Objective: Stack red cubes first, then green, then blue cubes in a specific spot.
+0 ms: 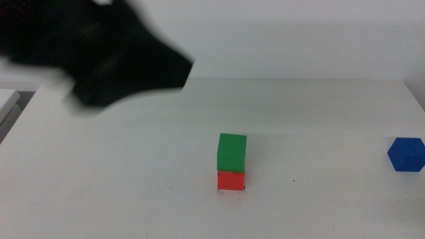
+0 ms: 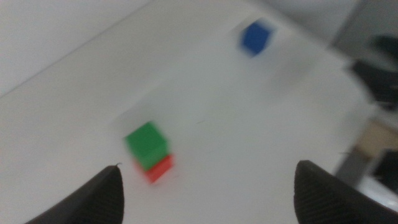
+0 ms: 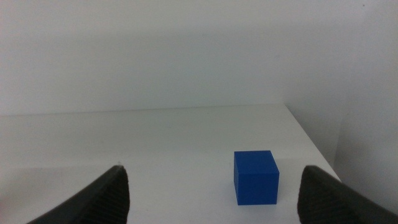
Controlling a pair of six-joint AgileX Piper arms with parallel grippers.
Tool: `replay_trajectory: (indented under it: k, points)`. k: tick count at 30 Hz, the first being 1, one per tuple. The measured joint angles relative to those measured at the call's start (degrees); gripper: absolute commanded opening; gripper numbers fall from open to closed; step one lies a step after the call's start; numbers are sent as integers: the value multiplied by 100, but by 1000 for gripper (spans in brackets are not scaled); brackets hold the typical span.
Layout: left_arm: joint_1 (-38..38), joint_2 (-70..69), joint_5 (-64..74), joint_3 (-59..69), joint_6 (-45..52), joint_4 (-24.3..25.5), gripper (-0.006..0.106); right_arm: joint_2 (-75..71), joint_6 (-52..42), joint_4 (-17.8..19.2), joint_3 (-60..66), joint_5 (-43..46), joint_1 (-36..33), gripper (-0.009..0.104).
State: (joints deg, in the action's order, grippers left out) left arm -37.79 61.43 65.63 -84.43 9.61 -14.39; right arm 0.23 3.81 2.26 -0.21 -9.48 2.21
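A green cube point(image 1: 232, 152) sits on top of a red cube point(image 1: 230, 180) near the middle of the table; a tiny black tick shows at the red cube's base, and the spot under it is covered. The stack also shows, blurred, as the green cube point(image 2: 147, 144) over the red cube point(image 2: 160, 168). The blue cube point(image 1: 406, 154) lies alone at the far right edge, and appears as the blue cube point(image 2: 255, 36) and blue cube point(image 3: 255, 177). My left gripper point(image 2: 208, 193) is open, raised and blurred at the upper left as a dark shape point(image 1: 109, 56). My right gripper point(image 3: 211, 196) is open, facing the blue cube.
The white table point(image 1: 133, 172) ends at a far edge against a pale wall. A lone dark speck point(image 1: 294, 180) lies right of the stack. The table's right edge point(image 3: 311, 143) runs close beside the blue cube.
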Motion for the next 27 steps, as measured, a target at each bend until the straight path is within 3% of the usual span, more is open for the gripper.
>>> replay_trajectory:
  k: [2, 7, 20, 27]
  points:
    - [0, -574, -305, 562, 138, -270, 93, 0, 0, 0, 0, 0, 0, 93]
    - [0, -1139, -660, 1207, 175, -327, 93, 0, 0, 0, 0, 0, 0, 93]
    - [0, -1176, -939, 1252, 175, -384, 93, 0, 0, 0, 0, 72, 0, 93]
    - [0, -1176, -939, 1252, 175, -383, 93, 521, 736, -226, -570, -52, 0, 93]
